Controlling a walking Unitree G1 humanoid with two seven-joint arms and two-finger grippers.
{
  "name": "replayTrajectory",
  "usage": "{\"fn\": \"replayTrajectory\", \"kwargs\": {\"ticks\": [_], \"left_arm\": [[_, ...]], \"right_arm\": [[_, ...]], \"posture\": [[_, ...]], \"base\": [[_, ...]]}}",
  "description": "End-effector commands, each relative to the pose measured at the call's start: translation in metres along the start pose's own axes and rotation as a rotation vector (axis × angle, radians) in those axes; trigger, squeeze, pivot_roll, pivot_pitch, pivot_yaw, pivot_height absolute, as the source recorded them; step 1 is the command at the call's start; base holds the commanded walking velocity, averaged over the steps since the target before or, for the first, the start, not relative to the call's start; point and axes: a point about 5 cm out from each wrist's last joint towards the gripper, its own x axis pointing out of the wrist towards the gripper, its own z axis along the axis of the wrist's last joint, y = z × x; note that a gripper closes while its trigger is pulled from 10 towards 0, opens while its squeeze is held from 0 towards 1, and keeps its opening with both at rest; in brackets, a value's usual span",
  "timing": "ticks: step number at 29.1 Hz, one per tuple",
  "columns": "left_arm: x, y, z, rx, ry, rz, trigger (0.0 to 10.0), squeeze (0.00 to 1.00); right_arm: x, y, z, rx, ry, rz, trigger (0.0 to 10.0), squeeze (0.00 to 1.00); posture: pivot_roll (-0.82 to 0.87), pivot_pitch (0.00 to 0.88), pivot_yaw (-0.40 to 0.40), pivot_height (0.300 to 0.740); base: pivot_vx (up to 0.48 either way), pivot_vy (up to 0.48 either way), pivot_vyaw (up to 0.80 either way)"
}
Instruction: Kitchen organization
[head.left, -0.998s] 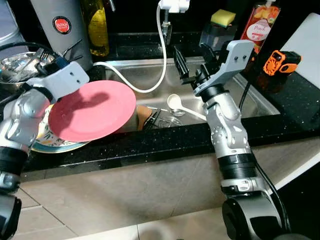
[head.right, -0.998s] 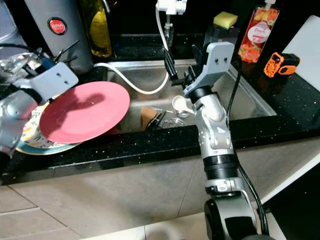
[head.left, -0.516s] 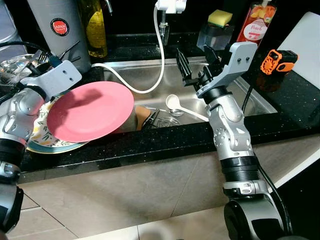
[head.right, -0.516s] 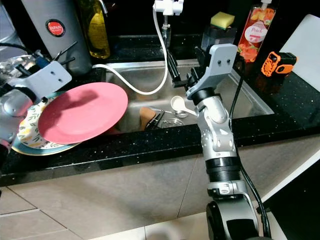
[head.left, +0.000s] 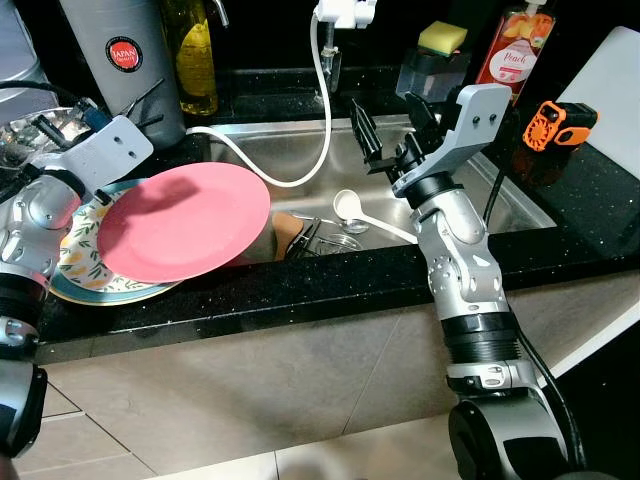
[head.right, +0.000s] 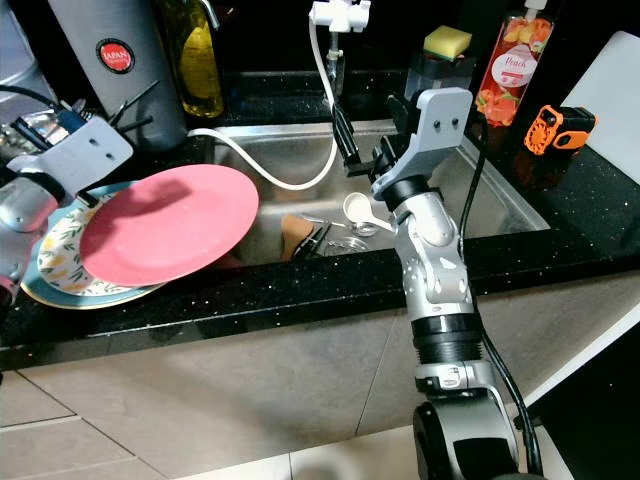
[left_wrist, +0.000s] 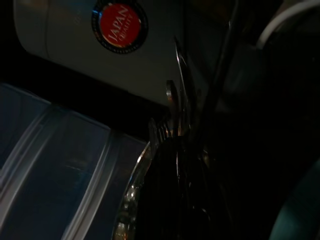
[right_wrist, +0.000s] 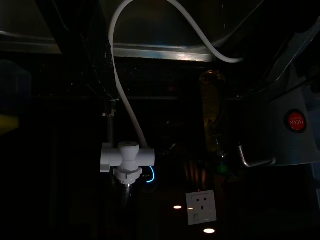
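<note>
Plate (head.left: 185, 222), pink, lying on a patterned plate (head.left: 85, 268); my right gripper (head.left: 392, 132) gapes wide over the sink (head.left: 300, 150), ladle (head.left: 352, 207) below

Head eyes look down on the sink (head.left: 300, 150) — only the left wrist view faces the flask (left_wrist: 100, 45).

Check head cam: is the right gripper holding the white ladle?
No, the right gripper hangs open above the sink, while the ladle lies down in the basin, apart from its fingers.
</note>
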Motion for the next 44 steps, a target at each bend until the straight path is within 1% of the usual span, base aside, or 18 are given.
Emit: {"fn": "replayTrajectory", "kwargs": {"ticks": [1, 2, 3, 4, 5, 6, 9, 11, 15, 24, 29, 32, 33, 35, 36, 39, 41, 44], "left_arm": [[0.000, 0.009, 0.015, 0.023, -0.083, 0.050, 0.0, 0.00], [0.000, 0.009, 0.015, 0.023, -0.083, 0.050, 0.0, 0.00], [-0.001, 0.012, 0.020, 0.031, -0.105, 0.067, 3.6, 0.00], [-0.001, 0.012, 0.020, 0.031, -0.105, 0.067, 3.6, 0.00], [-0.002, 0.018, 0.026, 0.044, -0.128, 0.101, 7.5, 0.00], [-0.003, 0.023, 0.031, 0.052, -0.152, 0.130, 10.0, 0.00], [-0.005, 0.028, 0.038, 0.073, -0.180, 0.161, 10.0, 0.00], [-0.008, 0.034, 0.051, 0.099, -0.239, 0.196, 10.0, 0.00], [-0.010, 0.035, 0.062, 0.082, -0.285, 0.208, 10.0, 0.00], [-0.016, 0.019, 0.082, 0.049, -0.352, 0.188, 10.0, 0.00], [-0.016, 0.003, 0.103, -0.008, -0.428, 0.130, 10.0, 0.00], [-0.019, -0.018, 0.129, -0.034, -0.523, 0.034, 10.0, 0.00], [-0.019, -0.018, 0.129, -0.034, -0.523, 0.034, 10.0, 0.00], [-0.022, -0.033, 0.139, -0.031, -0.560, -0.022, 10.0, 0.00], [-0.022, -0.033, 0.139, -0.031, -0.560, -0.022, 10.0, 0.00], [-0.024, -0.049, 0.148, -0.032, -0.587, -0.069, 10.0, 0.00], [-0.024, -0.049, 0.148, -0.032, -0.587, -0.069, 10.0, 0.00], [-0.023, -0.058, 0.161, -0.045, -0.620, -0.092, 10.0, 0.00]], "right_arm": [[0.002, 0.000, 0.003, 0.003, -0.004, 0.005, 10.0, 0.00], [0.002, 0.000, 0.003, 0.003, -0.004, 0.005, 10.0, 0.00], [0.002, 0.000, 0.003, 0.005, -0.006, 0.006, 10.0, 0.00], [0.002, 0.000, 0.003, 0.005, -0.006, 0.006, 10.0, 0.00], [0.002, 0.001, 0.003, 0.006, -0.007, 0.006, 10.0, 0.00], [0.002, 0.001, 0.003, 0.008, -0.009, 0.007, 10.0, 0.00], [0.003, 0.001, 0.003, 0.010, -0.010, 0.009, 10.0, 0.00], [0.004, 0.004, 0.003, 0.018, -0.015, 0.022, 10.0, 0.00], [0.005, 0.007, 0.003, 0.023, -0.019, 0.032, 10.0, 0.00], [0.004, 0.007, 0.003, 0.027, -0.017, 0.034, 10.0, 0.00], [0.003, 0.018, 0.001, 0.071, -0.005, 0.105, 10.0, 0.00], [-0.003, 0.039, 0.003, 0.244, 0.003, 0.250, 10.0, 0.00], [-0.003, 0.039, 0.003, 0.244, 0.003, 0.250, 10.0, 0.00], [-0.006, 0.046, 0.006, 0.333, 0.002, 0.298, 10.0, 0.00], [-0.006, 0.046, 0.006, 0.333, 0.002, 0.298, 10.0, 0.00], [-0.006, 0.052, 0.004, 0.420, 0.022, 0.290, 10.0, 0.00], [-0.006, 0.052, 0.004, 0.420, 0.022, 0.290, 10.0, 0.00], [-0.003, 0.061, -0.002, 0.533, 0.064, 0.252, 10.0, 0.00]], "posture": [[0.22, 0.000, -0.047, 0.740], [0.22, 0.000, -0.047, 0.740], [0.22, 0.000, -0.047, 0.740], [0.22, 0.000, -0.047, 0.740], [0.23, 0.000, -0.047, 0.740], [0.23, 0.000, -0.047, 0.740], [0.24, 0.000, -0.051, 0.740], [0.24, 0.000, -0.052, 0.740], [0.24, 0.000, -0.052, 0.740], [0.24, 0.000, -0.050, 0.740], [0.23, 0.000, -0.045, 0.740], [0.23, 0.000, -0.042, 0.740], [0.23, 0.000, -0.042, 0.740], [0.23, 0.000, -0.035, 0.740], [0.23, 0.000, -0.035, 0.740], [0.22, 0.000, -0.030, 0.740], [0.22, 0.000, -0.030, 0.740], [0.21, 0.000, -0.028, 0.740]], "base": [[0.000, 0.000, 0.00], [0.000, 0.000, 0.00], [0.000, 0.000, 0.00], [0.000, 0.000, 0.00], [0.000, 0.000, 0.00], [0.000, 0.000, 0.00], [0.000, 0.000, 0.00], [0.000, 0.000, 0.00], [0.000, 0.000, 0.00], [0.000, 0.000, 0.00], [0.000, 0.000, 0.00], [0.000, 0.000, 0.00], [0.000, 0.000, 0.00], [0.000, 0.000, 0.00], [0.000, 0.000, 0.00], [0.000, 0.000, 0.00], [0.000, 0.000, 0.00], [0.000, 0.000, 0.00]]}}
